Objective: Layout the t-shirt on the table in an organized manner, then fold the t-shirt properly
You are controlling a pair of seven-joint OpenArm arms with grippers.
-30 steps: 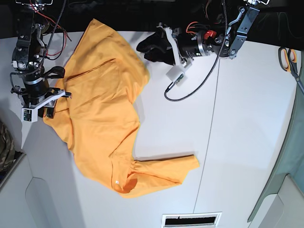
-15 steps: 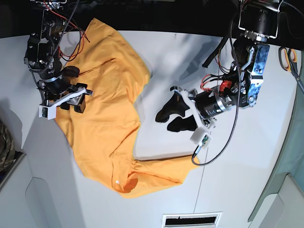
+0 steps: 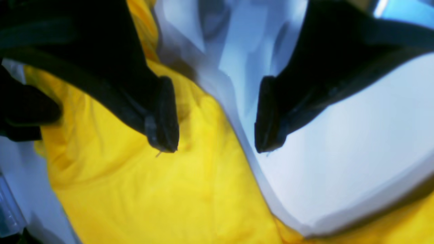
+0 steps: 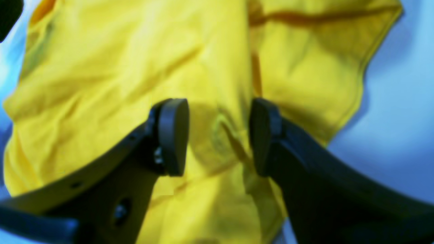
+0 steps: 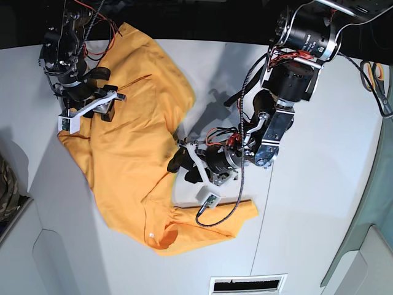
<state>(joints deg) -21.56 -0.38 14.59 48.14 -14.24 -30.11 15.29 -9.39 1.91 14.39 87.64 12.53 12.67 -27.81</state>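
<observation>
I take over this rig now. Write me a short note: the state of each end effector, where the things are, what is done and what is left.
Left end effector: open, holds nothing, poised at the t-shirt's edge near the middle, one fingertip over cloth, the other over bare table.
Right end effector: open, holds nothing, above the shirt's upper part.
T-shirt: on the table, crumpled and skewed, one sleeve sticking out to the right in the base view.
Scissors lie at the table's edge, apart from the shirt.
Done: nothing finished; the shirt is not flat.
Left: spread it flat, then fold it.
</observation>
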